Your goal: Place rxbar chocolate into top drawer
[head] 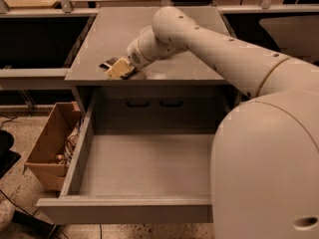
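The rxbar chocolate [107, 63] is a small dark bar lying on the grey cabinet top [124, 34] near its front left edge. Both its ends show; the middle is hidden under my gripper. My gripper [119, 68], with tan tips, is right at the bar, low over the cabinet top and touching or nearly touching it. The top drawer [134, 210] is pulled wide open below the cabinet top, and its grey floor is bare.
A brown cardboard box [47, 143] with small items stands on the floor left of the drawer. My large white arm [224, 49] crosses from the right and covers the drawer's right side. Two dark handles [154, 102] sit on the panel behind the drawer.
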Robot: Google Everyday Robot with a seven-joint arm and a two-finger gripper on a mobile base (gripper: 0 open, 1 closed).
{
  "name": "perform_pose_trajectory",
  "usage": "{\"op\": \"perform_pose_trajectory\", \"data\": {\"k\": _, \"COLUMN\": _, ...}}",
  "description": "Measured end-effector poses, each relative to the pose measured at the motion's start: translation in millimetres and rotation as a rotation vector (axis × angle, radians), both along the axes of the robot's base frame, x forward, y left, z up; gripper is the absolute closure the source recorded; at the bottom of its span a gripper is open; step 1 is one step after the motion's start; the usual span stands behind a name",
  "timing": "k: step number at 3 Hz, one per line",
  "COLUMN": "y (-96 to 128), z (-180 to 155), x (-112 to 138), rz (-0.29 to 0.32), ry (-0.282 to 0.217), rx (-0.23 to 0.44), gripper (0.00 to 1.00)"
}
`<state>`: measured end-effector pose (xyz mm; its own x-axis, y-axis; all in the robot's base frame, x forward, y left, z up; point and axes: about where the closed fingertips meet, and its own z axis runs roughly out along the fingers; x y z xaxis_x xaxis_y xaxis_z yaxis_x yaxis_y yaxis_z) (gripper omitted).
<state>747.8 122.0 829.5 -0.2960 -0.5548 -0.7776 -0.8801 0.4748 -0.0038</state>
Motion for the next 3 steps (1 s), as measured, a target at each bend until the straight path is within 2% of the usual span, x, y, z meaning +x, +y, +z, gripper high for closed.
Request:
{"op": "perform_pose_trajectory", "data": {"k": 2, "y": 0.3, "z": -0.1, "x": 0.0, "rz": 0.001, "ry": 0.001, "rx": 0.0, "gripper": 0.89}}
{"op": "perform_pose_trajectory", "data": {"k": 3, "y": 0.3, "z": -0.1, "x": 0.0, "rz": 0.001, "ry": 0.001, "rx": 0.0, "gripper": 1.0}}
